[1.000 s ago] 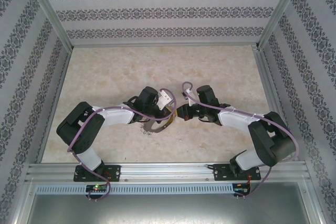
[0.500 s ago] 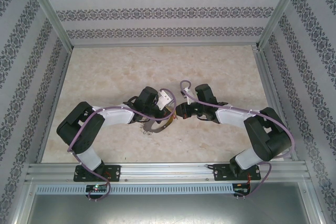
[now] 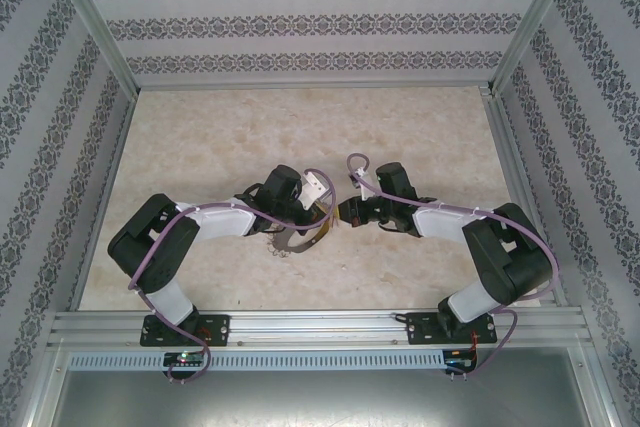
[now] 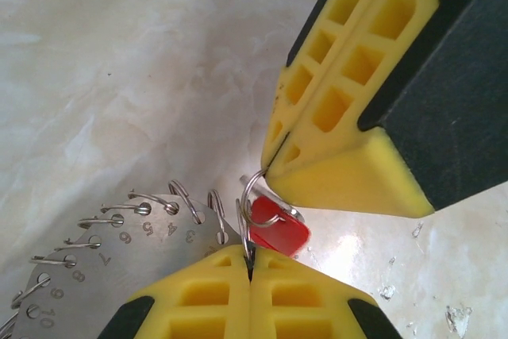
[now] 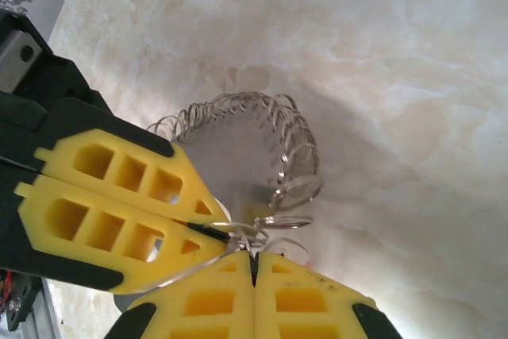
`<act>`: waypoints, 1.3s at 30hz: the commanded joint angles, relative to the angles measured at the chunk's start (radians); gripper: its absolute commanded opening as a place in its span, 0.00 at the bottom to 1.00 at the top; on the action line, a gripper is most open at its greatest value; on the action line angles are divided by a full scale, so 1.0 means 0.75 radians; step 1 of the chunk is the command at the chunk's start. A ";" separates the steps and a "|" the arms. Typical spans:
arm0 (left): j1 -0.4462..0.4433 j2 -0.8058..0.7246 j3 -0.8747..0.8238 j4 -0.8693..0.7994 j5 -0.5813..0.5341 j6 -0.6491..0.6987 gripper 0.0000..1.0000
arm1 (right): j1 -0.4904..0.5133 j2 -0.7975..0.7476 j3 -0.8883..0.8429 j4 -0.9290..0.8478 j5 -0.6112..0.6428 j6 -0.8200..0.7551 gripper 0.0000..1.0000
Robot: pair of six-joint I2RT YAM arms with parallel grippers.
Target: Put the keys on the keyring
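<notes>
Both pincers are seen closed, tip to tip, about the middle of the table (image 3: pixel 200 147) and a little toward its near edge. The left pincer (image 4: pixel 250 263) is pressed together on the rim of the keyring (image 4: pixel 103 271), which is carried tilted just above the table. Its fringe of small silvery rings fans away to the left of the grip.

The right pincer (image 4: pixel 271 163) is brought in from the opposite side, and its tips are clamped on a small wire loop (image 4: pixel 255 196). From the right wrist, the right pincer (image 5: pixel 254 263) and the left pincer (image 5: pixel 213 226) are shown almost touching, with the keyring (image 5: pixel 238 148) hanging beyond them.

The key (image 4: pixel 279 236) is found in the narrow gap between the two tips. Its red head hangs on that loop, just beside the left pincer and just under the right one. Its shank cannot be made out clearly, so its long axis is best left unstated.

The coming move is judged to turn on this gap. The loop held from the right has to be led onto the rim held from the left. The rim's edge lies below and to the left of the loop, nearly in contact with it. Only a small, fine shift of the right arm toward the left pincer is thought to be needed. The left arm is best kept as the fixed support.
</notes>
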State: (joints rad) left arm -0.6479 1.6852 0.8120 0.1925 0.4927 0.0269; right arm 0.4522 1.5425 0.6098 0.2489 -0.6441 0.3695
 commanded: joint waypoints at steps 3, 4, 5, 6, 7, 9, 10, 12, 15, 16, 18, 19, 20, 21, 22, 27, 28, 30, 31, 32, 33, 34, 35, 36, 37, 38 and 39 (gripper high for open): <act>-0.016 -0.034 -0.007 0.040 0.030 0.040 0.00 | -0.024 0.027 -0.040 0.062 0.023 0.018 0.00; -0.016 -0.035 -0.008 0.044 0.030 0.038 0.00 | -0.029 0.035 -0.041 0.070 0.019 0.023 0.00; -0.016 -0.037 -0.011 0.053 0.030 0.036 0.00 | -0.030 0.041 -0.042 0.076 0.015 0.025 0.00; -0.017 -0.041 -0.014 0.056 0.032 0.035 0.00 | -0.032 0.045 -0.041 0.078 0.012 0.030 0.00; -0.017 -0.044 -0.015 0.059 0.030 0.034 0.00 | -0.034 0.051 -0.040 0.081 0.005 0.033 0.00; -0.016 -0.052 -0.022 0.071 0.030 0.032 0.00 | -0.033 0.063 -0.036 0.090 -0.019 0.044 0.00; -0.016 -0.055 -0.024 0.077 0.030 0.032 0.00 | -0.034 0.071 -0.032 0.097 -0.037 0.050 0.00; -0.016 -0.062 -0.032 0.097 0.027 0.025 0.00 | -0.031 0.091 -0.026 0.112 -0.081 0.066 0.00; -0.016 -0.067 -0.043 0.127 0.026 0.017 0.00 | -0.016 0.116 -0.022 0.140 -0.145 0.087 0.00; -0.016 -0.067 -0.043 0.133 0.023 0.015 0.00 | -0.005 0.127 -0.018 0.145 -0.176 0.090 0.00; -0.016 -0.069 -0.044 0.145 0.016 0.013 0.00 | 0.010 0.140 -0.013 0.144 -0.229 0.094 0.00; -0.016 -0.070 -0.045 0.153 0.013 0.010 0.00 | 0.018 0.144 -0.011 0.143 -0.255 0.097 0.00; -0.016 -0.070 -0.044 0.159 0.010 0.011 0.00 | 0.022 0.148 -0.011 0.142 -0.285 0.099 0.00; -0.016 -0.073 -0.044 0.166 0.005 0.009 0.00 | 0.027 0.150 -0.014 0.138 -0.309 0.101 0.00; -0.016 -0.074 -0.047 0.170 0.002 0.007 0.00 | 0.029 0.150 -0.020 0.137 -0.319 0.104 0.00; -0.016 -0.077 -0.049 0.187 -0.002 0.003 0.00 | 0.027 0.130 -0.051 0.132 -0.312 0.110 0.00; -0.016 -0.080 -0.051 0.191 -0.003 0.001 0.00 | 0.026 0.130 -0.052 0.131 -0.309 0.113 0.00; -0.016 -0.088 -0.061 0.200 -0.012 -0.003 0.00 | 0.023 0.133 -0.054 0.132 -0.297 0.115 0.00; -0.016 -0.096 -0.065 0.204 -0.016 -0.005 0.00 | 0.021 0.134 -0.057 0.132 -0.289 0.119 0.00; -0.016 -0.103 -0.069 0.206 -0.020 -0.005 0.00 | 0.015 0.134 -0.063 0.132 -0.286 0.120 0.00; -0.016 -0.110 -0.071 0.204 -0.025 -0.004 0.00 | 0.007 0.132 -0.070 0.133 -0.283 0.122 0.00; -0.016 -0.116 -0.072 0.201 -0.026 -0.003 0.00 | -0.002 0.128 -0.076 0.136 -0.280 0.125 0.04; -0.016 -0.120 -0.072 0.197 -0.027 -0.003 0.00 | -0.011 0.116 -0.086 0.139 -0.282 0.128 0.11; -0.016 -0.124 -0.071 0.190 -0.026 -0.001 0.00 | -0.022 0.102 -0.092 0.140 -0.285 0.131 0.24; -0.016 -0.126 -0.072 0.188 -0.023 0.001 0.00 | -0.029 0.085 -0.096 0.136 -0.287 0.133 0.33; -0.017 -0.126 -0.069 0.183 -0.023 0.003 0.00 | -0.042 0.060 -0.101 0.128 -0.294 0.129 0.35; -0.016 -0.128 -0.071 0.182 -0.023 0.003 0.00 | -0.058 0.036 -0.103 0.120 -0.302 0.126 0.36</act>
State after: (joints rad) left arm -0.6487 1.6291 0.7547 0.2623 0.4770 0.0257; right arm 0.4355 1.6253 0.5499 0.3504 -0.8307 0.4694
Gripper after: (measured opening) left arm 0.055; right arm 0.340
